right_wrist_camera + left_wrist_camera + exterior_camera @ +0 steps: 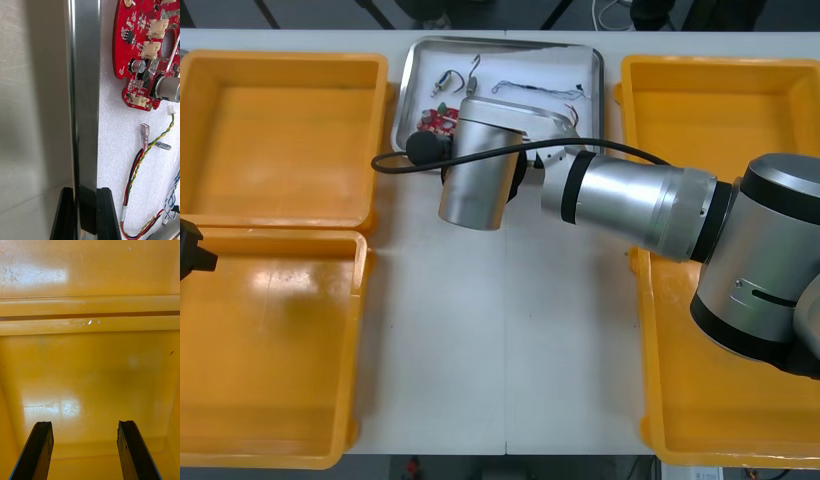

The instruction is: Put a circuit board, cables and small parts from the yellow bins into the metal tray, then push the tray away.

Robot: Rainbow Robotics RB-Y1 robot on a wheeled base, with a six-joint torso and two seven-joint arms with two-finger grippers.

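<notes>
The right arm reaches across the table [480, 350] to the metal tray [500, 43], which sits at the far edge between the yellow bins [280, 130]. The right gripper [85, 215] is clamped on the tray's near wall. One black finger is on the outside and the other on the white inside, with the shiny rim running up between them.

Inside the tray, just beyond the inner finger, lies the round red circuit board [142, 56], close to that wall. A red and yellow cable [139, 165] trails beside it. At the edge of the right wrist view there is what looks like a twisted blue and white cable [170, 197], though little of it shows. A couple of small metal parts [446, 80] rest near the tray's far left corner.

The left gripper [85, 450] hangs over the near left bin [270, 340], its fingers [37, 450] spread wide with nothing between them.
</notes>
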